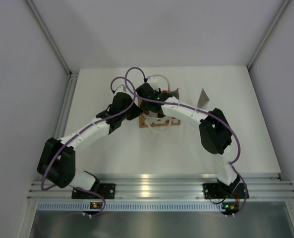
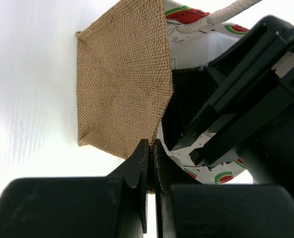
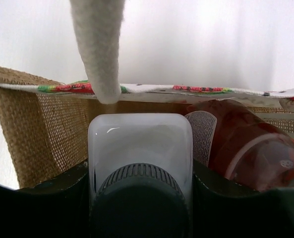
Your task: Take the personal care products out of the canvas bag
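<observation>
Top view: small tan-brown burlap bag [image 1: 159,119] with cream rope handles sits near the centre of the white worktop [image 1: 137,153], both arms converged over it. Left arm reaches in from 7 o'clock, right arm from 4 o'clock. A flat grey card-like item [image 1: 203,97] stands at about 2 o'clock from the bag, apart from it — cannot tell what it is.

Left wrist view: left claw [image 2: 150,163] has its fingers pressed together on the bag's rim — burlap edge pinched between them at the corner where the woven side panel meets the white, watermelon-printed panel. Side panel spreads toward 10 o'clock in this view. Right arm's dark body fills the bag mouth at 3 o'clock.

Right wrist view: right claw [image 3: 139,198] is down inside the bag, its dark fingers [image 3: 42,198] on either side of a pale translucent bottle with ribbed dark grey cap [image 3: 139,148]. Fingers sit against the bottle's flanks; firm clamp or mere contact — cannot tell. Bottle's long axis runs along the camera's line of sight, cap end toward the lens, base toward the bag's far wall.

Red bottle [image 3: 236,144] lies just beside it at 3 o'clock, touching or nearly so, with a white printed label turned to the pale bottle. Its axis slants toward 4 o'clock; the cap is not visible.

Cream rope handle [image 3: 99,44] hangs across at 12 o'clock, over the printed rim.
</observation>
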Tool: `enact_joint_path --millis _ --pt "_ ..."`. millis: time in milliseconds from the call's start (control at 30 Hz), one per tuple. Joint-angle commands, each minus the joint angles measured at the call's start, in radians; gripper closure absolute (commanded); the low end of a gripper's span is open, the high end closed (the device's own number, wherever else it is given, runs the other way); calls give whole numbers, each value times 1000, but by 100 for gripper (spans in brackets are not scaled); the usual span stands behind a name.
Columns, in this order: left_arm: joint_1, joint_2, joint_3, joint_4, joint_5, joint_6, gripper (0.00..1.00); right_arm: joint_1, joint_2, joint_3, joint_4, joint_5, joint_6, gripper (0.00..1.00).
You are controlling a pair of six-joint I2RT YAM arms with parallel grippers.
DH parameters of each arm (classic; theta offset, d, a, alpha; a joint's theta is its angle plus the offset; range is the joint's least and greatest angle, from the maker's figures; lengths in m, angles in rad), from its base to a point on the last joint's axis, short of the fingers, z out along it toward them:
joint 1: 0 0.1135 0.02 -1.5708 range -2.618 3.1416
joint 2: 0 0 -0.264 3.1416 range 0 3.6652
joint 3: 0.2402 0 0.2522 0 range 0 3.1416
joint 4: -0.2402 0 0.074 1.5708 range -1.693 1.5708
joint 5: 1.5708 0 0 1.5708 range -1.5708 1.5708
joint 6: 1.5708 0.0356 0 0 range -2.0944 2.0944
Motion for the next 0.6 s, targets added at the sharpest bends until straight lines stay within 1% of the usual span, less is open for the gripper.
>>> enact_joint_path --millis 0,233,567 --pt "-1 -27 6 39 6 7 100 -6 -98 -47 94 24 -23 100" --pt "-1 -26 4 32 -10 7 100 1 -233 -107 177 1 -84 100" --pt "-1 -26 9 15 -37 5 100 0 -302 -96 192 -30 -125 100"
